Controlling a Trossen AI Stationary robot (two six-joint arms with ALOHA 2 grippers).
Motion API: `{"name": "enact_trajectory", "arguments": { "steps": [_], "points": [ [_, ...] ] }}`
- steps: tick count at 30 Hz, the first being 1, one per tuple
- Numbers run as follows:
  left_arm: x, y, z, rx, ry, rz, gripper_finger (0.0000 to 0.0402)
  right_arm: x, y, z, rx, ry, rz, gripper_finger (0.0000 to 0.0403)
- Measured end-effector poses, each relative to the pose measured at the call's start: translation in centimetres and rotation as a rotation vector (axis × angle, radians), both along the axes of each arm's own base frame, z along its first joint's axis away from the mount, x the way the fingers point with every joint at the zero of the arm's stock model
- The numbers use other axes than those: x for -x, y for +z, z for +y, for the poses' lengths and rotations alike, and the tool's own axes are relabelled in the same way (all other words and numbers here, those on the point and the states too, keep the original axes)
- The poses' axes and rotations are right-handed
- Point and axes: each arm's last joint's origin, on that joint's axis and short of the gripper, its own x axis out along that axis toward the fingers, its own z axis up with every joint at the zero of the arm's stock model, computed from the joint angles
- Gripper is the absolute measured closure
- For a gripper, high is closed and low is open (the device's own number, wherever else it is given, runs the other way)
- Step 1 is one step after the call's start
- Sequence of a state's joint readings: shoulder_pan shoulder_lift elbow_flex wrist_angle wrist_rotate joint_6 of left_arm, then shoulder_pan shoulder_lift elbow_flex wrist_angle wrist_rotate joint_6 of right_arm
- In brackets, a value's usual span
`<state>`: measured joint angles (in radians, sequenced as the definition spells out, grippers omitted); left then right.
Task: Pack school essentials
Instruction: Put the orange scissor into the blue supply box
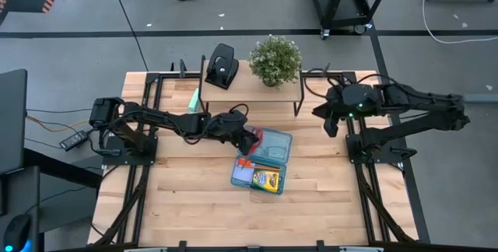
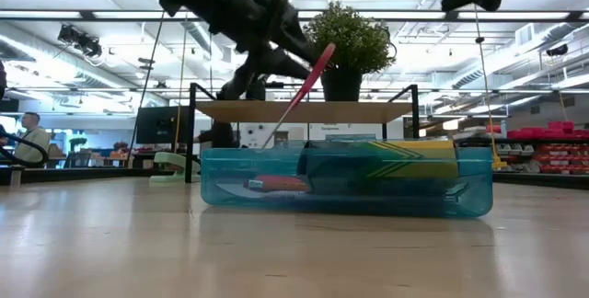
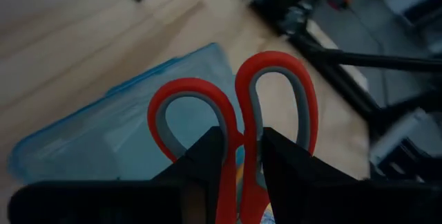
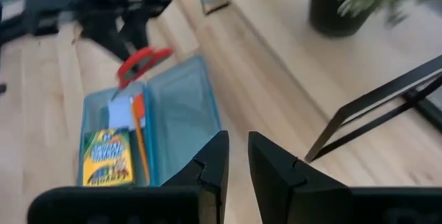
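My left gripper (image 1: 246, 138) hovers over the open blue translucent case (image 1: 274, 147) and is shut on the red-handled scissors (image 3: 235, 106). In the low view the scissors (image 2: 306, 85) hang tilted above the case (image 2: 345, 188), blades pointing down. Lying in the case are the yellow-green crayon box (image 4: 107, 156), the pale blue note pad (image 4: 121, 115) and an orange pencil (image 4: 140, 141). My right gripper (image 4: 236, 156) waits high near the table's right edge with only a narrow gap between its fingers, touching nothing. My left gripper pinches the scissors between its two fingers (image 3: 207, 158) just below the handle loops, where the two red handles meet (image 3: 242, 151). The scissors are lifted clear above the case, tilted, with the handle loops up and the blades (image 2: 276, 132) slanting down.
A raised wooden shelf (image 1: 249, 89) at the far edge carries a potted plant (image 1: 275, 59) and the black hole punch (image 1: 222, 65). A mint-green block (image 1: 194, 100) lies by the shelf's left leg. Bare wood spreads in front of the case.
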<state>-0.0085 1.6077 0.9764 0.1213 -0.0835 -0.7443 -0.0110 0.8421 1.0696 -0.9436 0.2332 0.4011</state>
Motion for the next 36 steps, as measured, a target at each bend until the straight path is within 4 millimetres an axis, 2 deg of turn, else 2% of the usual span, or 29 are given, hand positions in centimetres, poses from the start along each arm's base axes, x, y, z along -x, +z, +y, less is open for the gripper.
{"name": "enact_trajectory", "arguments": {
  "steps": [5, 9, 13, 17, 22, 24, 36],
  "points": [
    [-0.3, 0.6, -0.2, -0.059, -0.097, -0.037, 0.0309, 0.1, 0.6, -0.1, 0.024, -0.031, -0.020, 0.0338],
    [-1.1, 2.2, -0.4, -0.135, -0.164, -0.040, 0.0312, 0.2, 0.5, -0.1, -0.011, -0.061, -0.015, 0.0338],
    [-2.1, 3.9, -0.6, -0.243, -0.225, 0.020, 0.0310, 0.4, 0.3, -0.1, -0.040, -0.088, -0.001, 0.0338],
    [-2.8, 4.7, -0.5, -0.291, -0.266, 0.099, 0.0310, 0.4, 0.2, -0.1, -0.044, -0.091, 0.011, 0.0338],
    [-3.6, 4.5, -0.7, -0.266, -0.305, 0.161, 0.0310, 0.4, 0.2, -0.1, -0.045, -0.088, 0.019, 0.0338],
    [-4.4, 4.8, -0.9, -0.256, -0.302, 0.120, 0.0308, 0.5, 0.1, -0.1, -0.045, -0.087, 0.030, 0.0338],
    [-5.0, 3.9, -2.6, -0.183, -0.295, 0.139, 0.0309, 0.5, -0.3, 0.0, 0.009, -0.034, 0.093, 0.0338]
  ]
}}
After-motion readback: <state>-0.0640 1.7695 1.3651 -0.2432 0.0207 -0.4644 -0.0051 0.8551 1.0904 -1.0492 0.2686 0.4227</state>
